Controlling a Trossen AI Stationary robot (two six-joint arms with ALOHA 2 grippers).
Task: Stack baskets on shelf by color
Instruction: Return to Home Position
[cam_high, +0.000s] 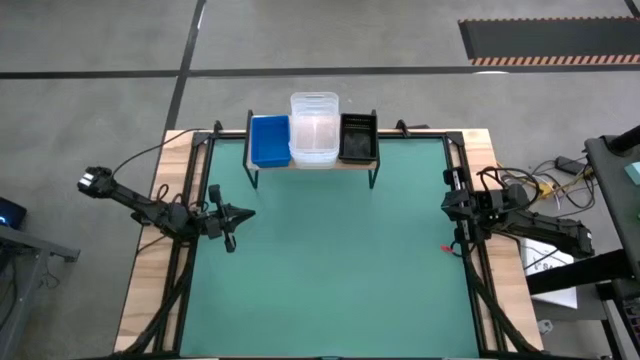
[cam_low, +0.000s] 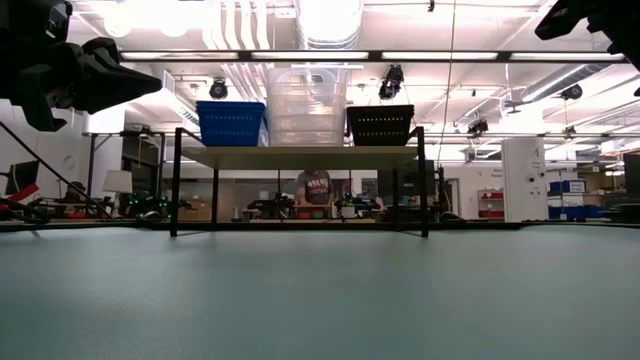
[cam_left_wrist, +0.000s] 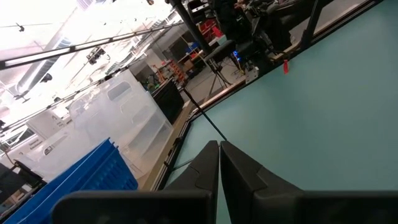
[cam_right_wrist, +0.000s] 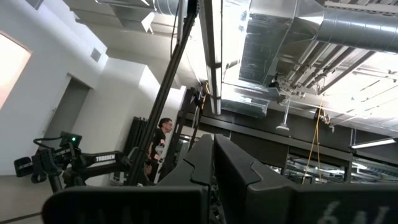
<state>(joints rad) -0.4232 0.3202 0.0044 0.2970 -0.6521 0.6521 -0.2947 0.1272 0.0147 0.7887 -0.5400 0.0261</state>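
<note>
On the shelf (cam_high: 312, 166) at the table's far edge stand a blue basket stack (cam_high: 269, 140) at the left, a taller clear basket stack (cam_high: 314, 130) in the middle and a black mesh basket stack (cam_high: 358, 138) at the right; the low view shows the blue stack (cam_low: 231, 123), the clear stack (cam_low: 306, 106) and the black stack (cam_low: 380, 125) resting on the wooden plank (cam_low: 300, 157). My left gripper (cam_high: 246, 213) is shut and empty, held above the table's left side, fingers pointing right. My right gripper (cam_high: 447, 205) is shut and empty at the table's right edge.
The green table top (cam_high: 330, 260) lies open between the two arms. Cables and equipment (cam_high: 545, 190) lie beyond the table's right edge. A person (cam_low: 317, 190) shows in the room behind the shelf.
</note>
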